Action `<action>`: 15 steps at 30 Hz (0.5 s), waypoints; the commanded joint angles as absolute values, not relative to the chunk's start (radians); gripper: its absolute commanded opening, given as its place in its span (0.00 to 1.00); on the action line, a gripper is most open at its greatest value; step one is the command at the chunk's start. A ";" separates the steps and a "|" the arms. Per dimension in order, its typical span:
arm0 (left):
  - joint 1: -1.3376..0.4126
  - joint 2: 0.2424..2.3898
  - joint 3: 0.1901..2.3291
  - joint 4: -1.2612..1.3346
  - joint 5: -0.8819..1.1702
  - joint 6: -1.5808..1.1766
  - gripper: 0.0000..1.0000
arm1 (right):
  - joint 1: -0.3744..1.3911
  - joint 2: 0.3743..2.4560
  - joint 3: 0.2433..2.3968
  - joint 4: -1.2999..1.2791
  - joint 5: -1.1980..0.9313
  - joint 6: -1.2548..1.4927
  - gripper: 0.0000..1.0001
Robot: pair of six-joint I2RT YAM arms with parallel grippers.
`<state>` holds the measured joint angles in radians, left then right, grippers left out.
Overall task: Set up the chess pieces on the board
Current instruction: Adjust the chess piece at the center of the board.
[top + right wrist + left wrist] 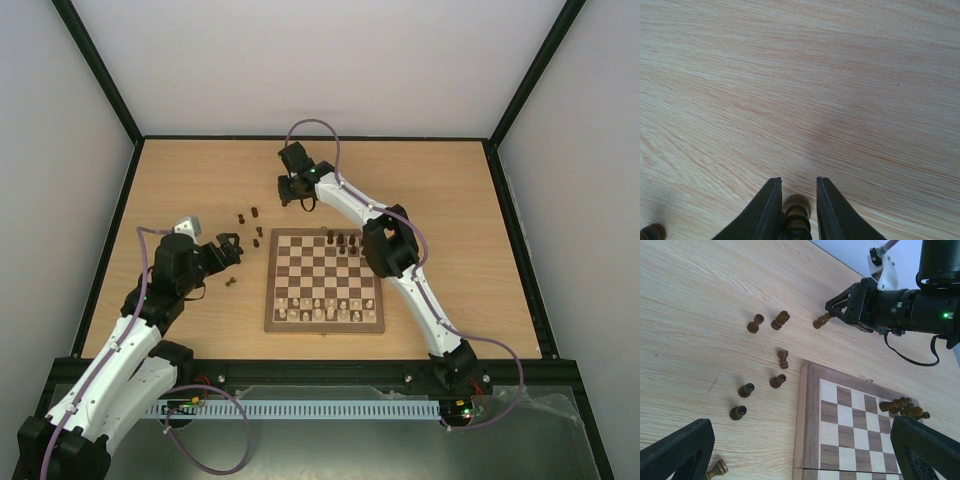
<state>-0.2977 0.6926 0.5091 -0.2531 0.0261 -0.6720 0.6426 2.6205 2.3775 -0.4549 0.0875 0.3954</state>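
My right gripper (303, 200) is low over the table beyond the board's (272, 290) far left corner. Its fingers stand close on either side of a dark chess piece (798, 206) lying on the wood; a thin gap still shows beside the right finger (827, 205). The left wrist view shows that piece (821, 320) poking out at the right gripper's (832, 307) tips. Several more dark pieces (780, 320) lie or stand loose left of the board (807, 415). A few dark pieces (342, 241) stand on its far rows. My left gripper (232, 250) hangs open and empty over the table, left of the board.
Pale pieces (325, 310) fill the board's two near rows. One loose piece (716, 469) lies close to my left finger (675, 450). The right arm's elbow (390, 245) hangs over the board's far right corner. Black frame rails (110, 240) edge the table.
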 commanded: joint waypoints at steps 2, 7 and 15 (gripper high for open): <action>-0.295 0.691 0.496 -0.241 0.032 -0.658 0.99 | 0.640 2.614 2.378 -0.518 0.148 0.384 0.17; -0.295 0.690 0.497 -0.240 0.034 -0.660 1.00 | 0.640 2.596 2.374 -0.533 0.197 0.380 0.17; -0.295 0.689 0.496 -0.239 0.036 -0.658 0.99 | 0.643 2.562 2.338 -0.568 0.324 0.358 0.16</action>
